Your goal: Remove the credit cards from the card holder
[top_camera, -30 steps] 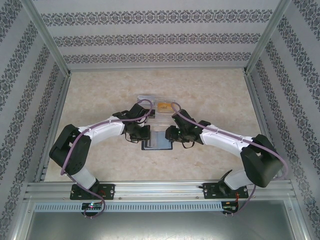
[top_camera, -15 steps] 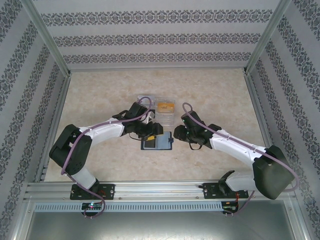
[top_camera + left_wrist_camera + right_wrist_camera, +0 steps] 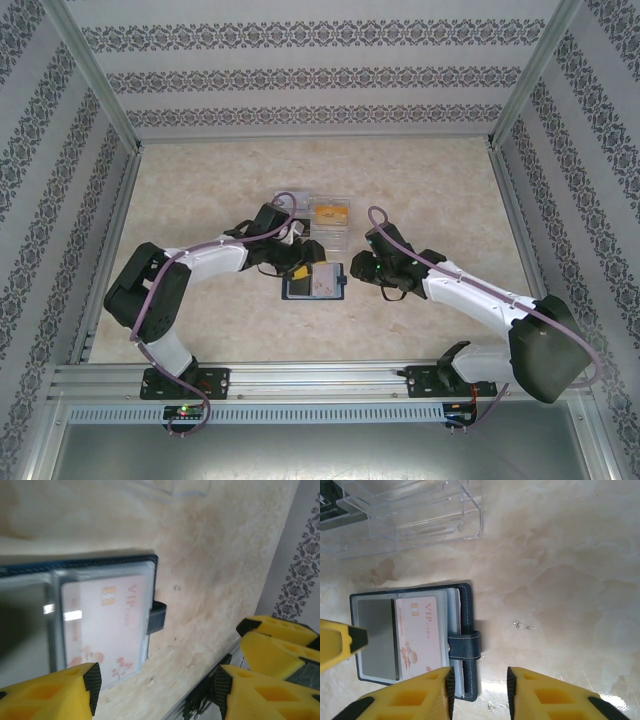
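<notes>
The card holder (image 3: 313,282) lies open and flat on the table (image 3: 430,190), a little below the centre of the top view, just under the clear box (image 3: 470,510) and between my two arms. In the right wrist view a pale pink card (image 3: 420,630) marked VIP sits in the transparent pocket of its right half, and the closure tab (image 3: 465,646) sticks out to the right. The left pocket looks grey, and I cannot tell if a card is inside. The left gripper (image 3: 156,682) hangs over the upper edge of the holder with its fingers spread wide and nothing between them (wide, I think, so it can come down around the card). The right gripper (image 3: 479,682) hovers at the tab side with a narrower gap, also holding nothing. From there it could pin the holder so it does not slide during the pull. A yellow-orange thing (image 3: 330,212) lies in the clear box, probably a card already out. The pink card is not yet out, so I judge it the next target.
</notes>
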